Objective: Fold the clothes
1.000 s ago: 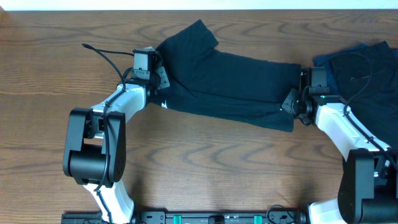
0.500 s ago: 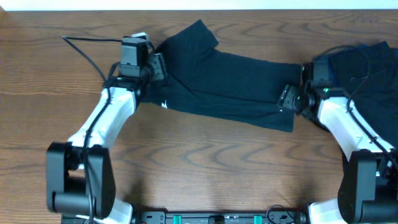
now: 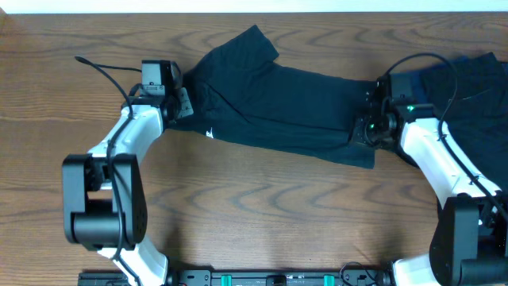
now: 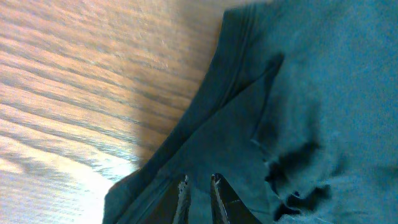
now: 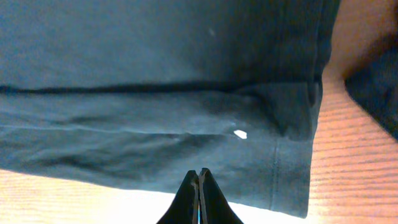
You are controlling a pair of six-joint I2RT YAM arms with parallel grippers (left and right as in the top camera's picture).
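Far left: left gripper [image 3: 184,103] at the T-shirt's [image 3: 294,103] left hemmed edge, fingers a narrow slit apart, nothing pinched, cloth just beneath the tips. T-shirt lies folded lengthwise across the table [image 3: 262,206], white label [image 3: 210,133] at its lower left. The right gripper [image 3: 361,133] is over its right end, fingers pressed together, no cloth between. More dark clothes [image 3: 476,87] are heaped far right.
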